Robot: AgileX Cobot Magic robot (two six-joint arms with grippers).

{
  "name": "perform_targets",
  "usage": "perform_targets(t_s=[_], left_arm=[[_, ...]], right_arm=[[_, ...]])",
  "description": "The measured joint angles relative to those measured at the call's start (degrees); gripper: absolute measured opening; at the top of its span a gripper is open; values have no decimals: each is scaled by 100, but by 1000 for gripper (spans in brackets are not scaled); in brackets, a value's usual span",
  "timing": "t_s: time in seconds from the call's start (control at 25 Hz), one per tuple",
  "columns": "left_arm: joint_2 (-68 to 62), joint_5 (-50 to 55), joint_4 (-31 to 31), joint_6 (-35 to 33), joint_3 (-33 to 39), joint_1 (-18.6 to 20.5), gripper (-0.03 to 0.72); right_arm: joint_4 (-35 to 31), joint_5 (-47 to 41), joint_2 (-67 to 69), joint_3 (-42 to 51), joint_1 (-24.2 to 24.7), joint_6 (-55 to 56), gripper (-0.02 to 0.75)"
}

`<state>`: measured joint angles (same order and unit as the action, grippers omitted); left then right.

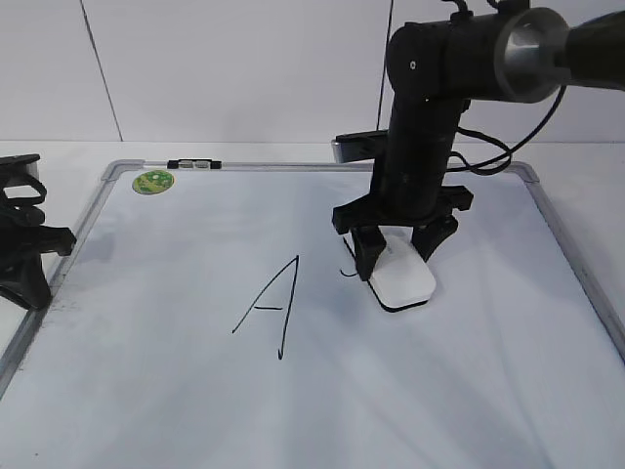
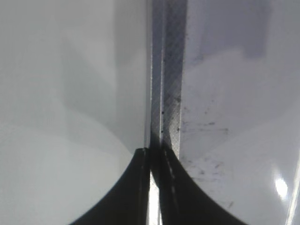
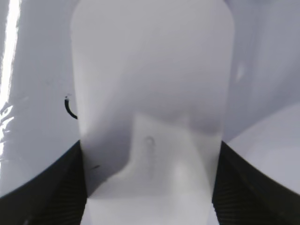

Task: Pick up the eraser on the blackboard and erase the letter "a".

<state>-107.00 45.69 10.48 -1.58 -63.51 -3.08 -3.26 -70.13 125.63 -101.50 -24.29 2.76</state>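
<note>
Right of centre on the blackboard (image 1: 195,410), the right gripper (image 1: 395,256) is clamping the eraser (image 1: 405,281) flat against the surface, covering most of the letter "a" (image 1: 344,272). At far left, the left gripper (image 2: 154,187) is sitting closed over the frame.

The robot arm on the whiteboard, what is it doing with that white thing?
The right gripper holds the white eraser pressed flat on the blackboard, right over the spot where the small letter "a" was written. Only a little curl of that letter shows beside the eraser. The big capital A is untouched. The left gripper rests at the board's left edge, closed and empty.
</note>
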Motion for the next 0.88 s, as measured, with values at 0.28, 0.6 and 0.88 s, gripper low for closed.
perform_targets(t_s=[0.28,0.6,0.88], left_arm=[[0,0,0,0,0,0,14],[0,0,0,0,0,0,14],[0,0,0,0,0,0,14]], right_arm=[[-106,0,0,0,15,-50,558],[-214,0,0,0,12,-101,558],[-71,0,0,0,-128,-125,558]])
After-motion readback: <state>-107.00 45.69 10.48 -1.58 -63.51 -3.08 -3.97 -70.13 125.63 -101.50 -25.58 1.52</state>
